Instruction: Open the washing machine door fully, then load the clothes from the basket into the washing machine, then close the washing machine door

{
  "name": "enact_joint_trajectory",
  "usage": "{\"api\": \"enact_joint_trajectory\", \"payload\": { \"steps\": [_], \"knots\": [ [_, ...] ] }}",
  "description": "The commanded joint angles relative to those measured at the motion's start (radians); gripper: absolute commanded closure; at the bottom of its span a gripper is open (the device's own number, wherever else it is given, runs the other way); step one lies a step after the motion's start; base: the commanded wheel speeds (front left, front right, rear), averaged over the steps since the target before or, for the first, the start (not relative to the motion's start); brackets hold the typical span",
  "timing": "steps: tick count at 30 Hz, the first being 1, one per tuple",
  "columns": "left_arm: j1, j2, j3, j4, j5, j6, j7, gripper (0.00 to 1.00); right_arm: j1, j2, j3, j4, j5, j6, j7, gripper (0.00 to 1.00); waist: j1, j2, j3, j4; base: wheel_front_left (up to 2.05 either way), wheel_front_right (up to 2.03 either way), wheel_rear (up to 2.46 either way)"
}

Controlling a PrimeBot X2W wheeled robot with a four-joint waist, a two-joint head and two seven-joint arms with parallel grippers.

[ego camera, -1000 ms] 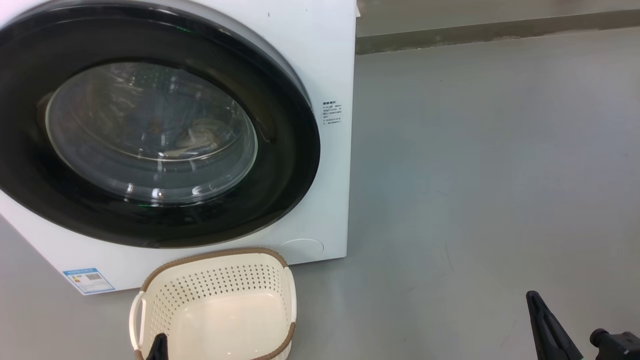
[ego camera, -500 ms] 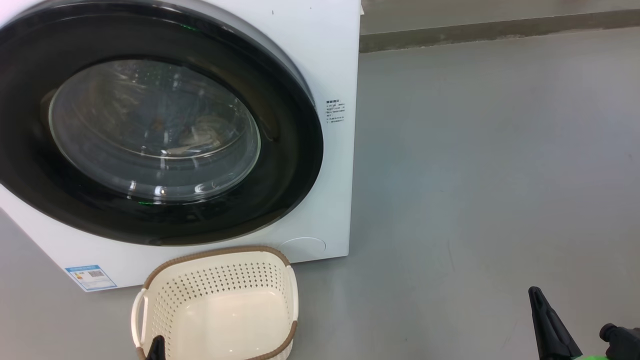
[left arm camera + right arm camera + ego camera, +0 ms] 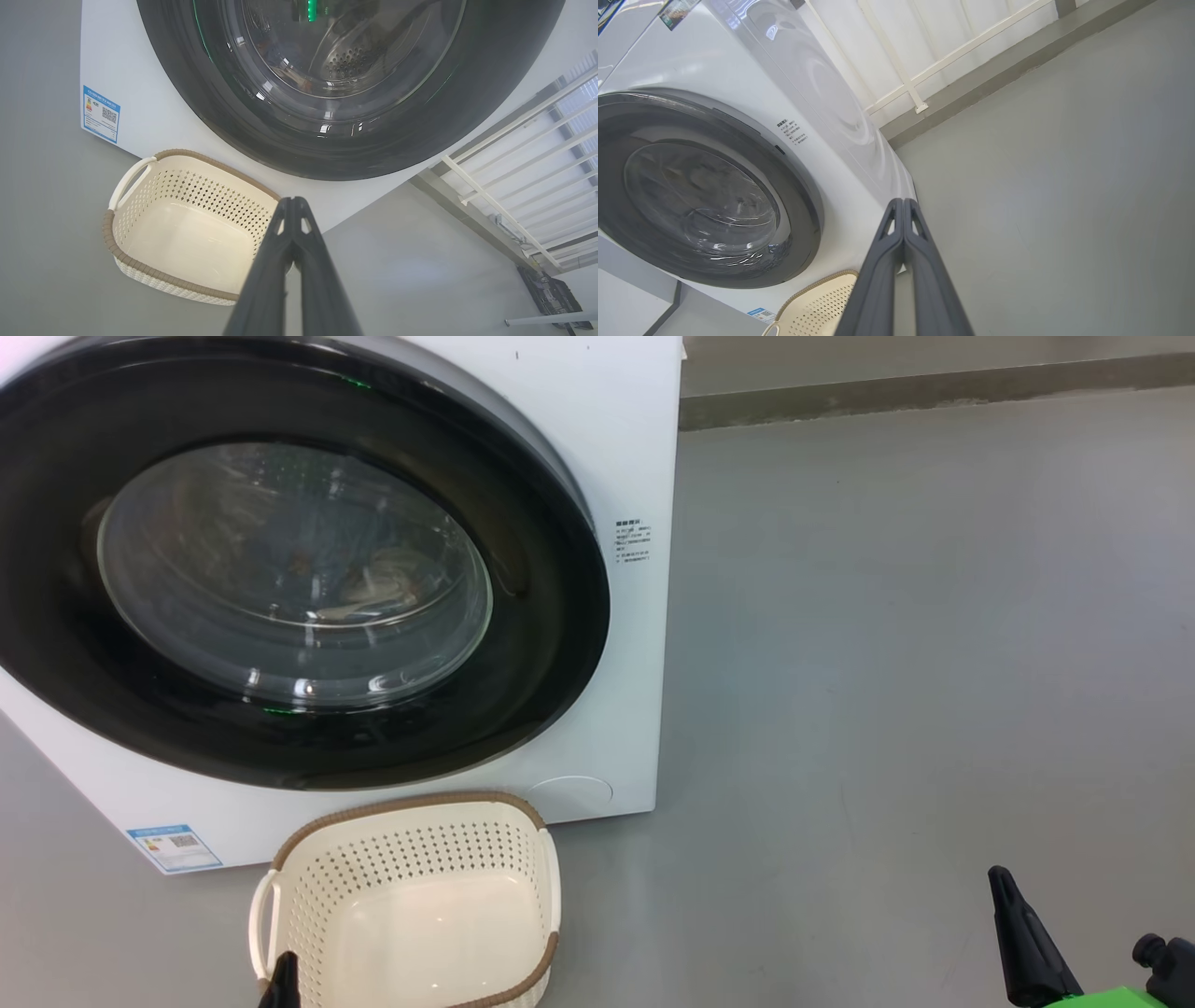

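Observation:
The white washing machine (image 3: 635, 429) stands at the left with its door (image 3: 532, 644) shut flat against the front. Behind the door's glass, pale clothes (image 3: 383, 581) lie dimly in the drum. The basket (image 3: 411, 845) sits on the floor just before the machine, with nothing in it. My left gripper (image 3: 283, 978) is shut and empty at the basket's near rim; its fingers (image 3: 293, 205) point over the basket's right end (image 3: 187, 186). My right gripper (image 3: 1001, 879) is shut and empty, high over the bare floor far to the right, with its tip (image 3: 903, 203) aimed at the machine's front corner.
Grey floor spreads wide to the right of the machine. A low kerb (image 3: 934, 397) runs along the back, with a white railing (image 3: 514, 154) above it. A blue label (image 3: 175, 845) marks the machine's base. A green part (image 3: 1111, 997) edges in at the lower right.
The whole head picture has slid slightly, so the camera moved. The left fingertip still sits at the frame's bottom edge. The green part has come into view at the lower right.

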Motion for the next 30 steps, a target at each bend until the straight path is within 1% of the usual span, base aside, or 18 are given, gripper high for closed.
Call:
{"api": "enact_joint_trajectory", "payload": {
  "steps": [1, 30],
  "knots": [
    [-0.05, 0.016, 0.021, -0.018, -0.034, -0.001, 0.01, 1.0, -0.046, -0.008, 0.005, -0.018, 0.043, -0.002, 0.009, 1.0, -0.0001, 0.0, 0.001, 0.001, 0.0, 0.0, 0.0],
    [-0.102, 0.021, 0.051, -0.011, -0.319, -0.002, 0.091, 1.0, -0.099, 0.005, -0.001, 0.024, 0.364, -0.003, 0.089, 1.0, -0.0001, 0.0, 0.007, 0.018, 0.0, 0.0, 0.0]
  ]
}}
